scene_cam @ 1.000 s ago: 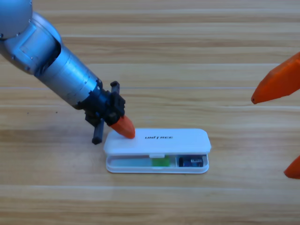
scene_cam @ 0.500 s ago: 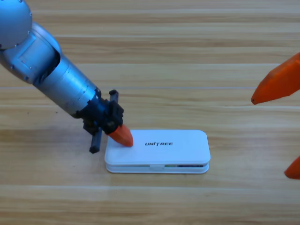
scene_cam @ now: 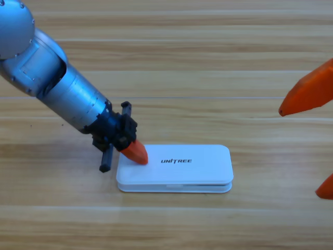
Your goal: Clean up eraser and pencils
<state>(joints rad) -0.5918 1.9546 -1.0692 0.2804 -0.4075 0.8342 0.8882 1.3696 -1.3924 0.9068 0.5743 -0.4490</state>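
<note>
The white case (scene_cam: pixel 182 167) lies almost shut in the lower middle of the table, its lid still slightly raised. The eraser and both pencils are hidden inside it. My left gripper (scene_cam: pixel 136 152) comes down from the upper left, and its orange tip rests on the left end of the lid with the jaws together and nothing between them. At the picture's right edge my right gripper (scene_cam: pixel 299 151) waits, large and partly cut off, its two orange jaws wide apart and empty.
The left arm's grey body (scene_cam: pixel 57 78) slants across the upper left of the table. A black part of its gripper (scene_cam: pixel 106 159) hangs above the wood just left of the case.
The case's lid has gone from half open, showing the green-ended pencil and the eraser, to almost shut. The left gripper's tip sank with it and shifted slightly left. The right gripper has held still.
</note>
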